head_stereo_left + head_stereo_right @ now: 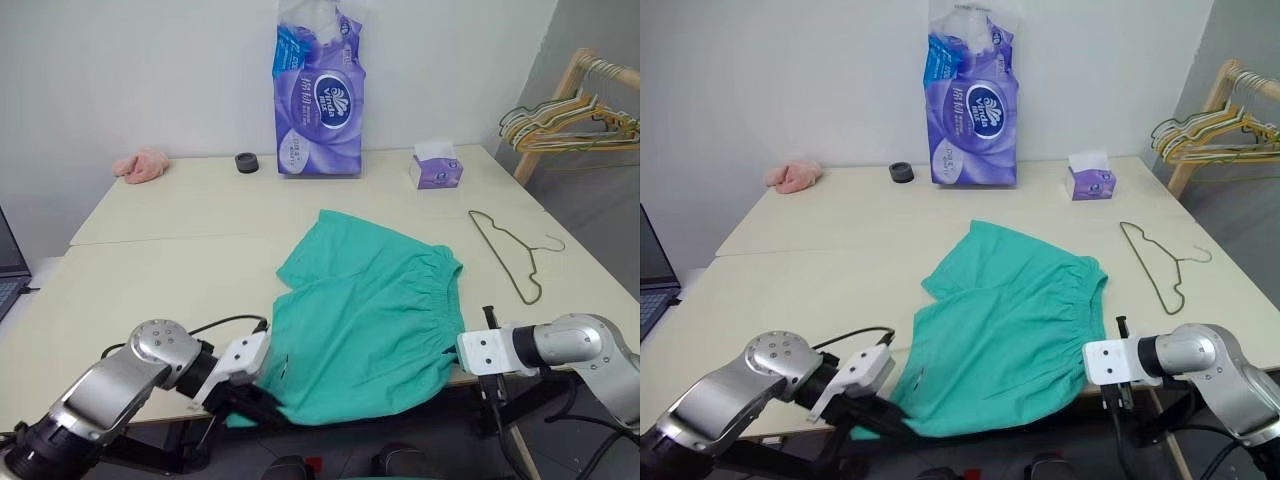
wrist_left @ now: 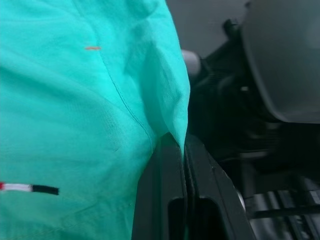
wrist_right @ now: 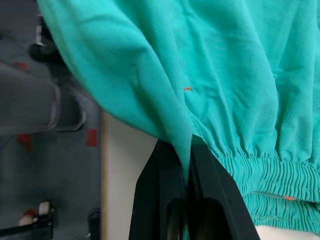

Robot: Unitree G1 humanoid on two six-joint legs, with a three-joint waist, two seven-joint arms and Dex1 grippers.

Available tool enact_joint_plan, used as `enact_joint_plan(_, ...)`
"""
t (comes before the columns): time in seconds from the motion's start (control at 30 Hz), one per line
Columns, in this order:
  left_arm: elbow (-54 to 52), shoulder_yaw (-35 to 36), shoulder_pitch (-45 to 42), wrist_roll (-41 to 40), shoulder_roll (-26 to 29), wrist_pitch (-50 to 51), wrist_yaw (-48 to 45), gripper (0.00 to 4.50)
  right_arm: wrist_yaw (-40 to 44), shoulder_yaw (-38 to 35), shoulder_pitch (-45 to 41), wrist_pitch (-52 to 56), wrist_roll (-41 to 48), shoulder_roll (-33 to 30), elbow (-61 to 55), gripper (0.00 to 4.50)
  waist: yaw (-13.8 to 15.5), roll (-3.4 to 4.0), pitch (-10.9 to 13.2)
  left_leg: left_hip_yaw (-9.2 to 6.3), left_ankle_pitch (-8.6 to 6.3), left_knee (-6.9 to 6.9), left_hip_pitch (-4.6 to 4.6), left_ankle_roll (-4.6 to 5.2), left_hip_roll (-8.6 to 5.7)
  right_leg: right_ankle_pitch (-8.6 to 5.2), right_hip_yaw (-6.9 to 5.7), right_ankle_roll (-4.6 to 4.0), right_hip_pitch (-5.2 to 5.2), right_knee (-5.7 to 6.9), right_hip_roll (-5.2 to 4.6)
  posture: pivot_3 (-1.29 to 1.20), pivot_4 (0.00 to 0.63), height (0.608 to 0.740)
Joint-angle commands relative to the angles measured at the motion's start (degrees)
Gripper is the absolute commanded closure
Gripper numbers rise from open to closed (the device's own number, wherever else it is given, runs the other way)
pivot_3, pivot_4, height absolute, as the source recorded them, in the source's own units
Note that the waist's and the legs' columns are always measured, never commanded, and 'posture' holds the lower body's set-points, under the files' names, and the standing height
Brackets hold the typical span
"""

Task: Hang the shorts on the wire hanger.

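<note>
— Both grippers pinch the shorts [image 1: 365,325] at the table's [image 1: 150,280] near edge; left gripper [image 2: 184,150] clamped tight on a hem fold, right gripper [image 3: 189,152] likewise beside the waistband.

— Then open both, releasing the fabric; the wire hanger [image 1: 510,252] lies well apart, to the right.

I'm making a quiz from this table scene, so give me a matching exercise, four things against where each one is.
Things:
1. shorts
2. wire hanger
3. pink cloth
4. tissue box

Places:
A. far left corner of the table
B. pinched at the near table edge by both grippers
C. lying bare on the table, right of the shorts
D. far side, right of the purple pack

Pairs: 1-B, 2-C, 3-A, 4-D
</note>
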Motion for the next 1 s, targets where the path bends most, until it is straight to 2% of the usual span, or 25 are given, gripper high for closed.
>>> enact_joint_plan(0.03, -1.76, -0.34, 0.74, -0.39, 0.62, -0.41, -0.44, 4.5, -0.23, -0.91, -1.05, -3.14, -0.46, -0.52, -0.52, 4.47, 0.02, -0.01, 0.01, 0.0, 0.0, 0.0, 0.0, 0.0, 0.01, 0.0, 0.0, 0.0, 0.0, 0.0, 0.0, -0.13, 0.009, 0.74)
enact_joint_plan(0.17, -1.39, -0.88, 0.73, -0.19, -0.58, 0.17, 1.28, 4.5, 0.26, 0.53, -2.45, -5.32, -1.0, -0.09, 0.48, 4.47, 0.25, -0.05, 0.02, 0.04, 0.0, 0.03, 0.0, 0.0, -0.01, 0.02, 0.02, 0.03, 0.01, -0.02, 0.0, -0.12, 0.007, 0.74)
enact_joint_plan(0.27, -1.39, -0.48, 0.37, -2.17, -2.16, 3.58, 3.17, 4.5, 1.5, 1.78, -3.4, -11.32, -4.81, -3.11, 2.53, 3.74, 0.32, -0.03, 0.04, 0.06, 0.0, 0.03, -0.01, 0.0, -0.02, 0.02, 0.04, 0.04, 0.01, -0.02, 0.0, -0.12, 0.007, 0.74)
enact_joint_plan(0.37, -1.27, -0.35, 0.31, -2.54, -3.01, 4.45, 3.84, 3.91, 1.94, 1.37, -3.38, -13.72, -5.06, -4.88, 2.8, 2.76, 0.3, -0.07, 0.05, 0.08, 0.0, 0.03, 0.0, 0.0, -0.02, 0.02, 0.05, 0.04, 0.0, -0.02, 0.0, -0.12, 0.008, 0.74)
enact_joint_plan(0.47, -1.24, -0.46, 0.35, -2.6, -3.5, 3.86, 3.93, 3.05, 3.27, -0.22, -2.62, -14.2, -3.42, -7.15, 1.51, 1.72, 0.29, -0.03, 0.07, 0.08, 0.0, 0.02, 0.0, 0.0, -0.01, 0.02, 0.07, 0.03, -0.01, -0.01, 0.0, -0.12, 0.008, 0.74)
enact_joint_plan(0.57, -1.37, -0.07, 0.09, -3.33, -4.93, 3.74, 4.94, 2.18, 4.88, -4.31, -0.63, -10.91, 1.98, -9.39, -0.96, 0.77, 0.39, -0.03, 0.07, 0.1, 0.0, 0.02, 0.0, 0.0, -0.02, 0.02, 0.09, 0.04, 0.0, -0.02, 0.0, -0.12, 0.008, 0.74)
enact_joint_plan(0.67, -1.37, 1.39, -1.44, -4.36, -7.95, 3.94, 7.67, 1.3, 4.17, -11.85, 0.43, -0.45, 12.04, -8.15, -3.65, 0.76, 0.39, -0.08, 0.08, 0.09, 0.0, 0.04, 0.01, 0.0, -0.02, 0.03, 0.09, 0.04, 0.02, -0.02, -0.01, -0.13, 0.01, 0.74)
enact_joint_plan(0.8, -0.03, 3.6, -5.07, -5.96, -12.79, 5.65, 13.15, 1.3, -1.74, -18.85, -1.63, 13.05, 19.9, -3.46, -3.4, 0.76, 0.41, -0.19, 0.07, 0.04, 0.0, 0.07, 0.01, 0.0, -0.01, 0.05, 0.07, 0.07, 0.06, -0.02, -0.02, -0.12, 0.012, 0.74)
enact_joint_plan(0.93, 4.96, 6.9, -12.81, -3.27, -24.09, 4.12, 26.78, 1.3, -18.43, -26.46, -6.66, 29.27, 23.45, 8.77, 3.08, 0.76, 0.72, -0.28, 0.06, -0.02, 0.0, 0.15, -0.02, -0.01, -0.05, 0.08, 0.04, 0.12, 0.11, -0.03, -0.02, -0.12, 0.018, 0.74)
enact_joint_plan(1.0, 7.57, 6.34, -15.77, -1.03, -26.68, 2.79, 29.3, 1.3, -26.68, -27.35, -8.14, 34.64, 20.77, 13.21, 6.86, 0.76, 0.85, -0.34, 0.04, -0.01, 0.0, 0.14, -0.03, -0.01, -0.09, 0.22, 0.08, 0.04, 0.14, -0.06, -0.06, -0.12, 0.019, 0.74)
